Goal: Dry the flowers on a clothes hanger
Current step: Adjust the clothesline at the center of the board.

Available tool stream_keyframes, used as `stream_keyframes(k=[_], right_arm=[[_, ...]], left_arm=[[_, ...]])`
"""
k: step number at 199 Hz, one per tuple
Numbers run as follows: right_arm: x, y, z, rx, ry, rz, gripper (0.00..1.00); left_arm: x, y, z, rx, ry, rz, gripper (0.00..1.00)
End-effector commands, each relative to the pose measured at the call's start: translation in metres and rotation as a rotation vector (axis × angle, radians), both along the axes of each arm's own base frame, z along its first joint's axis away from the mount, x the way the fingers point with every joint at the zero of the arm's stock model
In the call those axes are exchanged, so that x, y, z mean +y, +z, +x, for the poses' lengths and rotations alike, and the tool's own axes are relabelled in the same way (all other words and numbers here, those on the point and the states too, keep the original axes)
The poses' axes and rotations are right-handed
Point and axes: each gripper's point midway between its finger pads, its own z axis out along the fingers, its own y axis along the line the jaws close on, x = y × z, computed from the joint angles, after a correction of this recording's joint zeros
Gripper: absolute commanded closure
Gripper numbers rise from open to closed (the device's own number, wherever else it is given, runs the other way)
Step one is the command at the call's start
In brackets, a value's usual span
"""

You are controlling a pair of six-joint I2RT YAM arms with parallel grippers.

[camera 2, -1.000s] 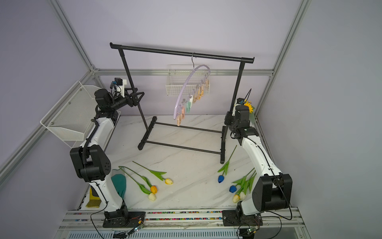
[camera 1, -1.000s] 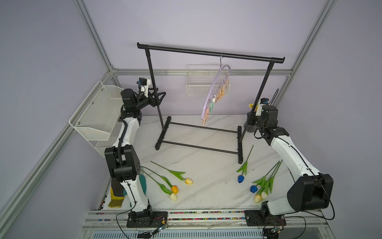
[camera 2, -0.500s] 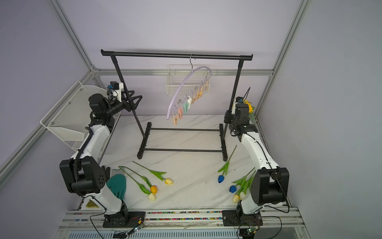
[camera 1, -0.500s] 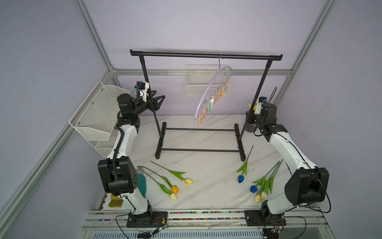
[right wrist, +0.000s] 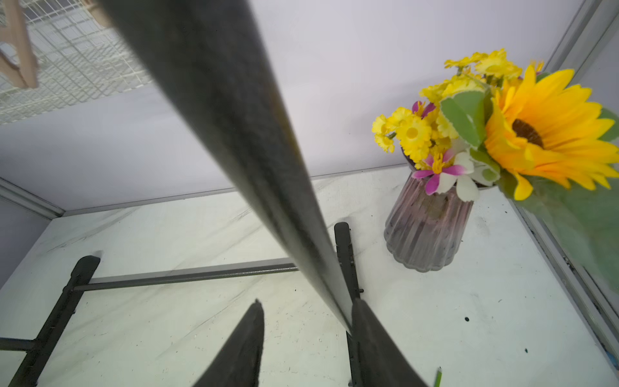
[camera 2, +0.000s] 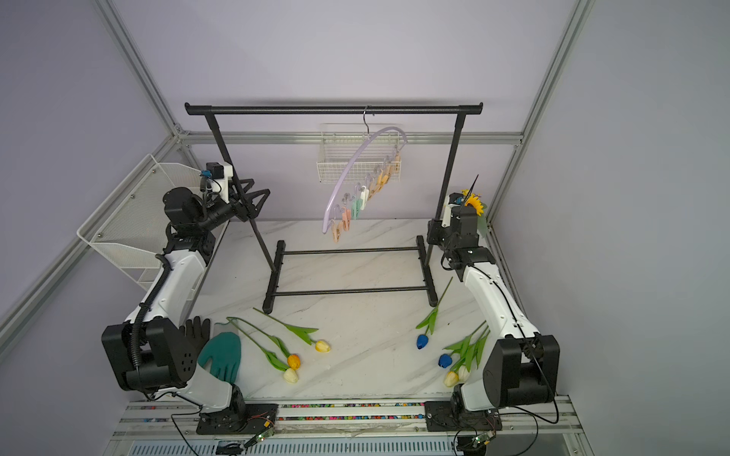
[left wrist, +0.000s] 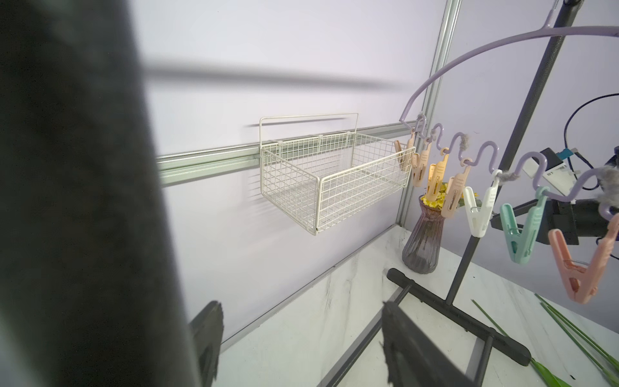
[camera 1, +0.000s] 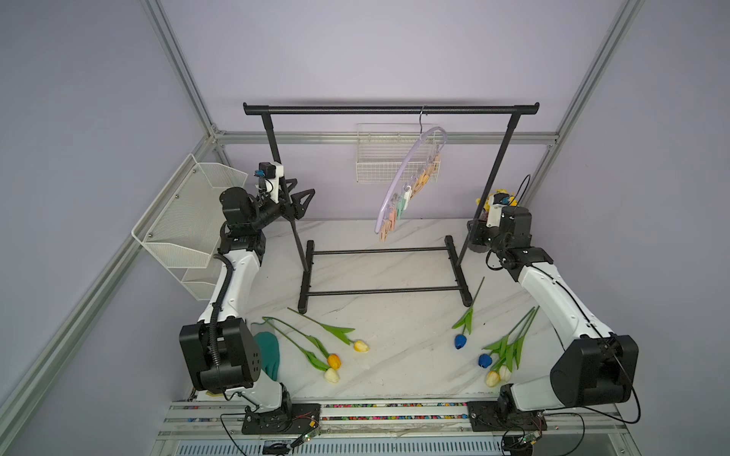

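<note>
Honestly, starting at the fingertips: the right gripper (right wrist: 308, 303) has its fingers partway apart. The rack's right post (right wrist: 234, 134) runs down into the gap, right up against one finger (right wrist: 371, 338) and clear of its mate. So no clamp there, more a nudge or a brace, I'd guess. The left gripper (left wrist: 299, 305) is spread wide and holds nothing; the left post (left wrist: 83, 167) sits just beside it, outside the fingers. My read is both arms are up at the garment rack (camera 1: 381, 292) to square it before any pinning happens. The clothes hanger (camera 1: 407, 188) hangs by its hook (camera 1: 422, 118) from the top bar (camera 1: 335, 109), right of centre in both top views. Its long curve slants from upper right down to lower left, clothespins (left wrist: 522, 231) dangling empty. The tulips (camera 1: 333, 360) all lie flat on the table (camera 1: 395, 323) low in the frame, well apart from both grippers. Three sit at lower left with stems running up-left and four at lower right with stems running up-right, heads toward the bottom edge.
</note>
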Motion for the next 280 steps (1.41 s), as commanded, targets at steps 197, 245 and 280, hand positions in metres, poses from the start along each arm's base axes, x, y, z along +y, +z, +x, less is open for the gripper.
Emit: stream_keyframes(k=[197,245,280], right_arm=[[0.021,0.03,0.047,-0.188,0.217,-0.077,0.11],[0.028,0.037,0.032,-0.263,0.379,-0.041,0.15],[0.045,0.04,0.006,-0.306,0.497,-0.024,0.26]], left_arm=[[0.004,0.008,0.009,0.021,0.027,0.006,0.21],[0.004,0.006,0.011,0.025,0.027,0.011,0.24],[0.004,0.005,0.012,0.033,0.027,0.008,0.26]])
